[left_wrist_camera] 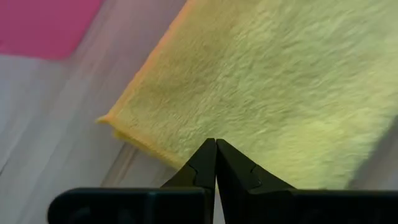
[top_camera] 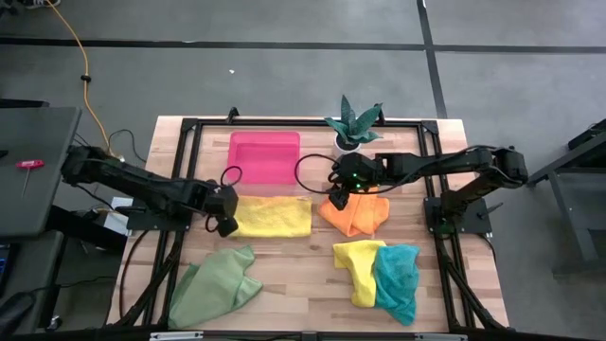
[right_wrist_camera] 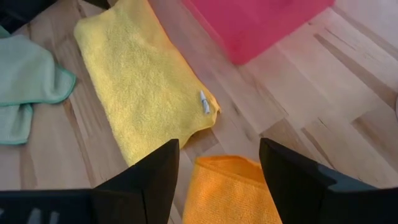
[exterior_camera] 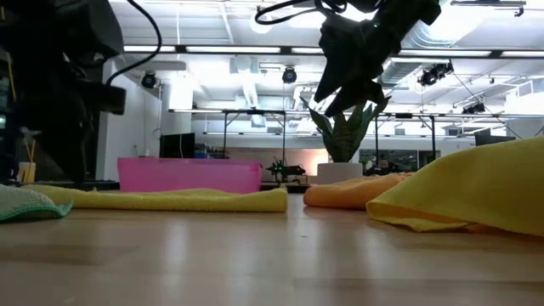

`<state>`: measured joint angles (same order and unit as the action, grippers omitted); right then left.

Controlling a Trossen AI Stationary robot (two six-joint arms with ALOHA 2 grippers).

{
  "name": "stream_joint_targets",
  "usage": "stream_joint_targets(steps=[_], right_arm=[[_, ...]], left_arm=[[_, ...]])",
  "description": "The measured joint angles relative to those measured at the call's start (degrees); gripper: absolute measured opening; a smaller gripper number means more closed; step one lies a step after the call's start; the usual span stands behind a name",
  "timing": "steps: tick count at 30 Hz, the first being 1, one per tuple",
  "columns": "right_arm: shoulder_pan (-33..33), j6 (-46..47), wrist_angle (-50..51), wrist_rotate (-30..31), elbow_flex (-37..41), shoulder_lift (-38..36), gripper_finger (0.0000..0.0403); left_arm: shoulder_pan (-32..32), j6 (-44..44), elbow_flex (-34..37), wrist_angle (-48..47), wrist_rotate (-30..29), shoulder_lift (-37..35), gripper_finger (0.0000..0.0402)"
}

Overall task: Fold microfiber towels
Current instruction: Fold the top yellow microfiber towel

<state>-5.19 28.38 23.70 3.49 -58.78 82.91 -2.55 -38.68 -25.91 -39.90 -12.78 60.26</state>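
The left claw (top_camera: 225,225), pinched shut on nothing, sits at the nine o'clock edge of the folded yellow towel (top_camera: 273,216) mid-bench. The right claw (top_camera: 338,201) hovers wide over the orange towel (top_camera: 358,214), at three o'clock of the yellow. Both look soft, light and limp; a corner or hem seems the best hold.

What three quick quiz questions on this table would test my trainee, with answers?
1. True or false: the left gripper has its jaws shut.
2. Which towel lies under the right gripper: A teal, B orange, C light green?
3. Fill in: the folded yellow towel lies beside the pink ____.

Key:
1. True; it sits at that towel's left end.
2. B, the orange towel; jaws open above it.
3. Tray.
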Motion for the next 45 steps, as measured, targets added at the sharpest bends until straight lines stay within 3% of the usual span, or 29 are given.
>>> stream_joint_targets(steps=[7,12,22,29,32,36,45], right_arm=[[0.0,0.09,-0.94,-0.02,0.0,0.0,0.0215],[-0.02,0.11,-1.61,-0.02,0.0,0.0,0.0215],[0.0,4.28,-1.7,0.0,0.0,0.0,0.0215],[-0.02,5.25,-1.71,0.55,0.0,0.0,0.0215],[-0.02,5.26,-1.71,0.76,0.0,0.0,0.0215],[-0.02,5.27,-1.7,1.02,0.01,0.0,0.0215],[-0.02,5.27,-1.71,1.05,0.0,0.0,0.0215]], left_arm=[[0.0,-1.2,-0.05,0.06,3.16,-7.8,0.0],[0.0,-6.6,-0.07,0.05,3.75,-13.56,0.0007],[0.0,-12.31,-0.09,-1.6,3.59,-21.37,0.0095],[0.0,-13.09,-0.11,-1.3,5.32,-21.94,0.0177],[-0.11,-9.57,-0.11,-0.25,7.27,-21.91,0.0201],[0.05,-7.66,-0.11,0.44,7.49,-21.88,0.0213],[4.82,-21.64,-0.91,-5.12,8.04,-16.24,0.0214]])
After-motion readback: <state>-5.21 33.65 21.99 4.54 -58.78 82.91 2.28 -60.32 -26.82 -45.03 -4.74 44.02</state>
